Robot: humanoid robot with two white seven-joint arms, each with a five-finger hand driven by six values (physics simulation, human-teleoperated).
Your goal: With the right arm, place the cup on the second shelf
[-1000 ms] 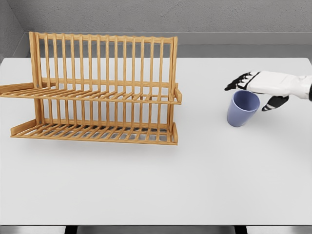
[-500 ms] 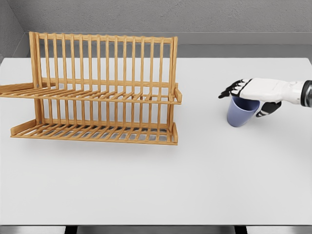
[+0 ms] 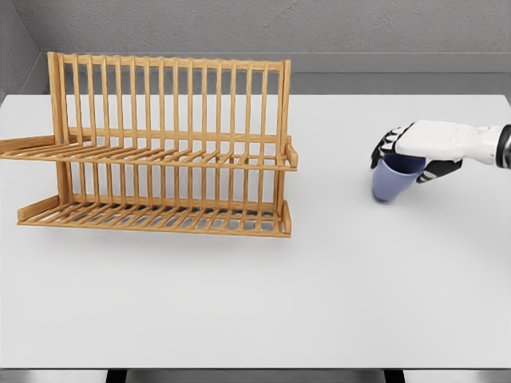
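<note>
The right hand (image 3: 409, 152), white with dark finger joints, reaches in from the right edge of the head view and sits on top of a cup (image 3: 390, 183). Its fingers (image 3: 385, 147) curl down over the far side of the cup's rim and the thumb wraps the near side, so the hand is closed around the cup's top. The cup is a plain, muted blue-violet tumbler with no handle, wider at the rim and narrowing toward its base. It tilts slightly, and its upper part is hidden under the palm. It is on the white table (image 3: 319, 287), right of centre, well apart from the rack.

Half a second earlier the hand was just above the rim with fingers still extended; a second earlier it hovered behind the cup with the cup's open mouth fully visible. The fingers have since folded down and covered the mouth.

To the left stands a two-level wooden dish rack (image 3: 160, 152), made of thin slats, with a lower shelf (image 3: 152, 215) and a second shelf (image 3: 152, 155) above it. The left arm does not appear.
</note>
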